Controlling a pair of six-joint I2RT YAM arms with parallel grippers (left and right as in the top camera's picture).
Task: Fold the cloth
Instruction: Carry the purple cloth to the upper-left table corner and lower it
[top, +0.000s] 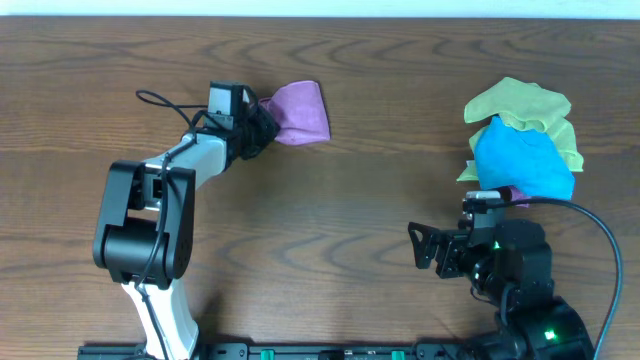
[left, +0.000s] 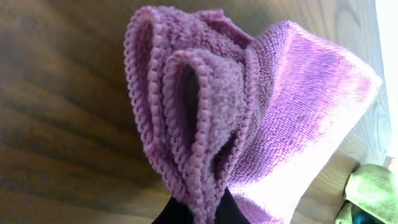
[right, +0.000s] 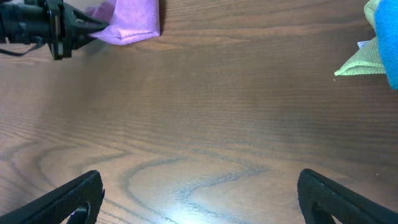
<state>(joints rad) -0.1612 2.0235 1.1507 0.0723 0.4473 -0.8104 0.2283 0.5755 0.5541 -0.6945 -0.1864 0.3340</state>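
Two arms work at the wooden desk (top: 380, 60). Overhead, the cloth (top: 300, 110) sits toward 11 o'clock of the desk centre. The left pincer (top: 262, 122) is clamped on its 9 o'clock end, and the rest spreads toward 3 o'clock. The left wrist view shows the cloth (left: 205, 106) bunched into looped, stitched-edge folds and squeezed between dark fingers (left: 169, 214) at 6 o'clock. The right pincer (top: 425, 247) sits near 4 o'clock, spread wide and holding nothing, well apart from the cloth. A blue cloth (top: 525, 162) lies at 3 o'clock, on top of a yellow-green cloth (top: 520, 103). A white tag can be made out.
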